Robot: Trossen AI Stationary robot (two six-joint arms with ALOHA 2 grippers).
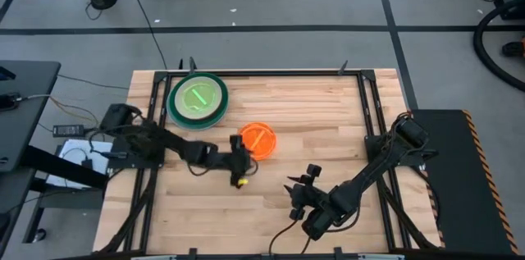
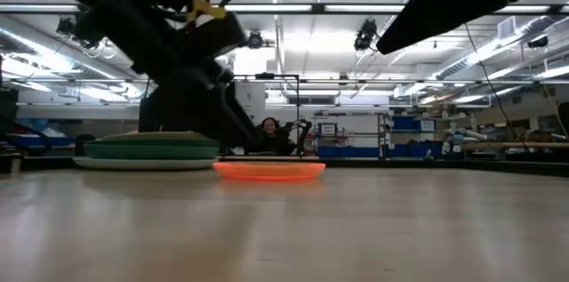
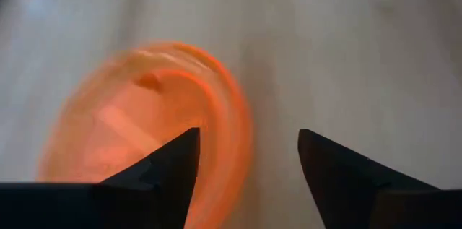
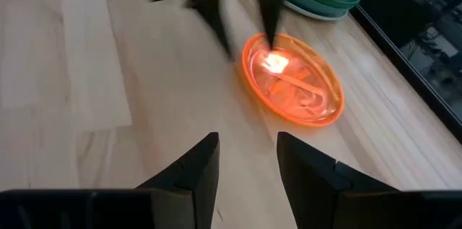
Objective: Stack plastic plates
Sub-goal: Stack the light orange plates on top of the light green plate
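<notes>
At mid-table, the left gripper [image 1: 243, 164] hangs with fingers spread beside the orange plate [image 1: 258, 140], one fingertip [image 3: 177, 160] over its rim, gripping nothing. That plate lies flat on the table [image 1: 328, 112], near the stack [image 1: 198, 100] (neon-green plate on top). Nearer the front edge, the right gripper [image 1: 300, 188] waits, fingers parted.

A translucent orange plate [image 1: 257, 140] lies flat near the bench's middle. Toward the far left corner sits a stack [image 1: 198, 100], neon-green on top, with dark-green and apparently teal plates beneath.
</notes>
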